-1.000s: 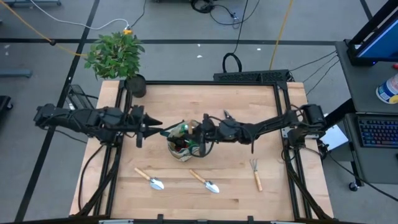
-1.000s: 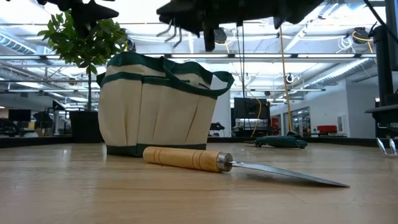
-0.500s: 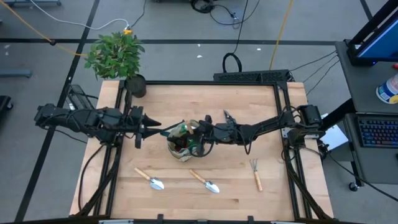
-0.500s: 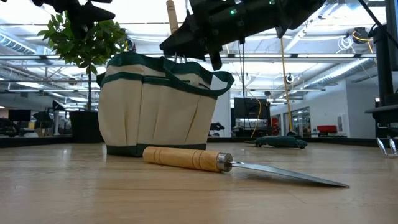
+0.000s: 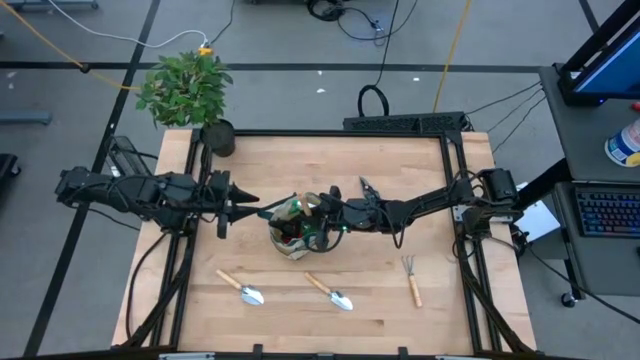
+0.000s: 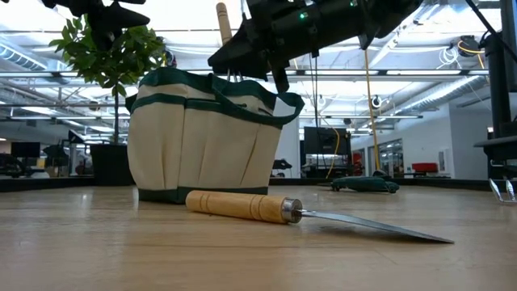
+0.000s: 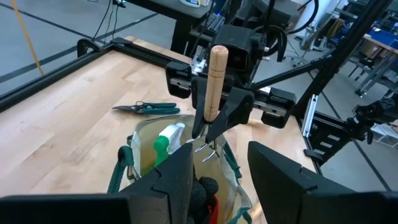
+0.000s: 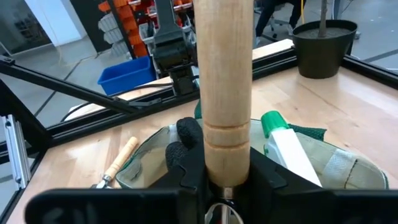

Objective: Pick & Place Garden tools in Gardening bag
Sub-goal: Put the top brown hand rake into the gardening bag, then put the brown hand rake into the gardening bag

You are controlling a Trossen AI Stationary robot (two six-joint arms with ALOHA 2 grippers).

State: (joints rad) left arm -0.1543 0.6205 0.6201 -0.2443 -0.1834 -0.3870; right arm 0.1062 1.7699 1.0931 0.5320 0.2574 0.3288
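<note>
Between the right gripper's (image 7: 214, 118) fingers stands a wooden-handled fork rake (image 7: 214, 81), pinched upright, tines down in the mouth of the gardening bag (image 6: 202, 137) directly beneath. Beside the tines sit a green spray bottle (image 8: 286, 146) and gloves (image 8: 186, 146). Opposite, the left gripper (image 5: 243, 203) hovers spread and empty just beside the bag's rim.
</note>
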